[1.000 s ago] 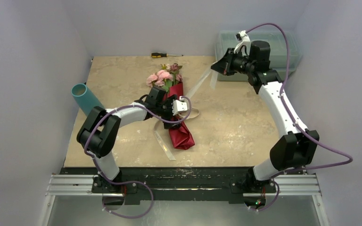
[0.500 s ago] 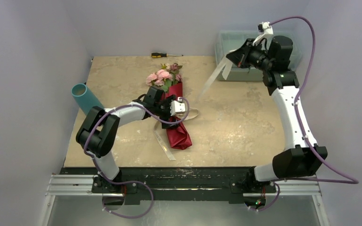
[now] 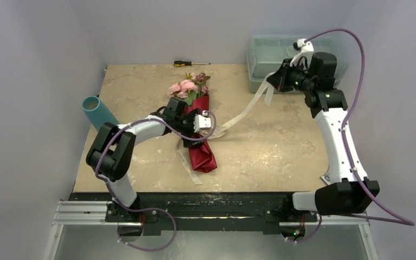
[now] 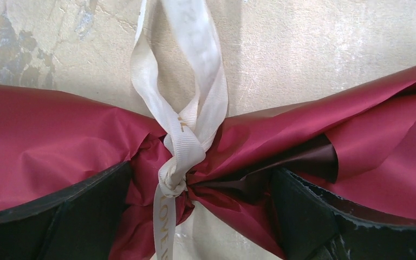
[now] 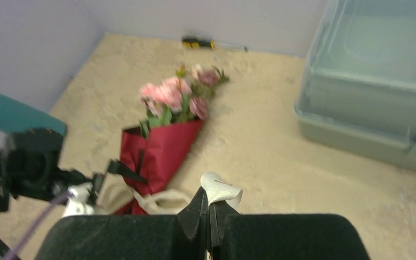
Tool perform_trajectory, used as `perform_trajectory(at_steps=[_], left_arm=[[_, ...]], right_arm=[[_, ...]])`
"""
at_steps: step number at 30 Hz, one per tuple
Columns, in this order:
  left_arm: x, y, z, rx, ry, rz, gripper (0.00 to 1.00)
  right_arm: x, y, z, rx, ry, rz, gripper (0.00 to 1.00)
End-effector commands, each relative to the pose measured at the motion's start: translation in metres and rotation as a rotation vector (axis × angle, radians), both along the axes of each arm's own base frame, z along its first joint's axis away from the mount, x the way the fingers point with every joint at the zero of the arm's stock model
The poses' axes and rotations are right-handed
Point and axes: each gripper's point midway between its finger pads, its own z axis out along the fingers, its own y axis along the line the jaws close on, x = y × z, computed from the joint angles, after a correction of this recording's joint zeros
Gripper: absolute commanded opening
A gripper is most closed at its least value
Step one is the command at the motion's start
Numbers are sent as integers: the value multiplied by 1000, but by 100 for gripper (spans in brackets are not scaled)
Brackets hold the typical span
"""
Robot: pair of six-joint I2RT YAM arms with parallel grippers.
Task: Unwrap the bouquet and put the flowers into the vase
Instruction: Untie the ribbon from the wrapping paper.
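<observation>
While knot (image 4: 176, 176) is tied, bouquet (image 3: 201, 108): flat on bench (image 3: 281, 146) centre, stems toward robot, blooms away.
Left claw (image 4: 197, 187): spread, straddling tied waist.
Right claw (image 5: 207, 208): pinching ribbon (image 3: 246, 111) end, far right of knot.

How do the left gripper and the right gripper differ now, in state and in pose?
The left gripper is open, its jaws either side of the bouquet at its tied neck; the right gripper is shut on the end of the ribbon. The left gripper sits low at the bouquet; the right gripper is held up near the toolbox. Both work on one bouquet.
</observation>
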Motion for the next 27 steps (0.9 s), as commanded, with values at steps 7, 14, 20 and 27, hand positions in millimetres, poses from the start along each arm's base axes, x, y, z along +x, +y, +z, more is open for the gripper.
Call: perform_trajectory(at_steps=[7,14,20,27], left_arm=[[26,-21,115,-208,-19,124,100],[14,15,116,-178,13,258,94],[13,52,68,-92,125,400,69],[-10,68,23,16,207,409,63]], right_arm=[[-37,-23,-119,-234,198,33,0],[-37,-20,-125,-235,197,59,0],[-38,-15,-124,-209,197,85,0],[-35,-8,-102,-170,153,99,0]])
